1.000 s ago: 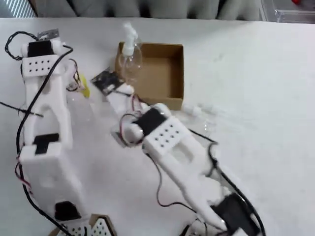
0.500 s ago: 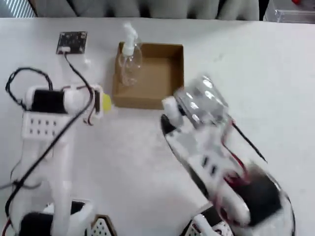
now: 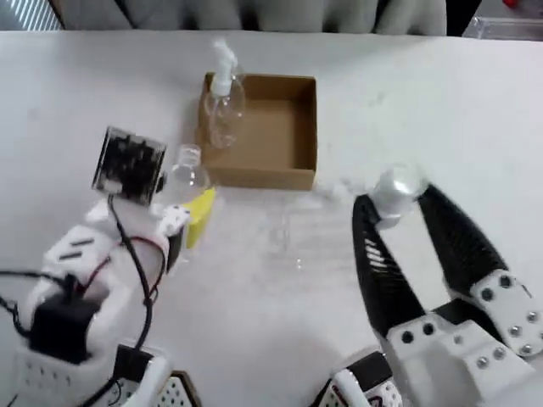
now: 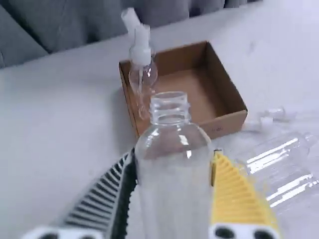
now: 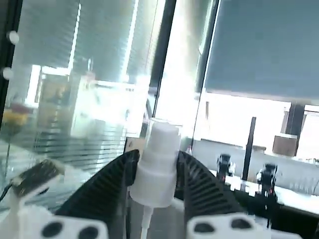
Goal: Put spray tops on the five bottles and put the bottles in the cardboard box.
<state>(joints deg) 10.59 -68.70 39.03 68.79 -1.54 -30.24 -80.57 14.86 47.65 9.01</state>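
Now left tool (image 4: 173, 157) clamps a capless bottle (image 4: 169, 130); right tool (image 5: 157, 157), swung upward, pinches a spray top (image 5: 158, 177).

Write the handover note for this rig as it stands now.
Left gripper: shut on an open bottle, upright, in front of the box.
Right gripper: shut on a spray top, off the box's front corner.
Done: two capped bottles stand in the box.
To do: cap the held bottle and box it. Bare bottles and loose tops lie on the table by the box; count unclear.
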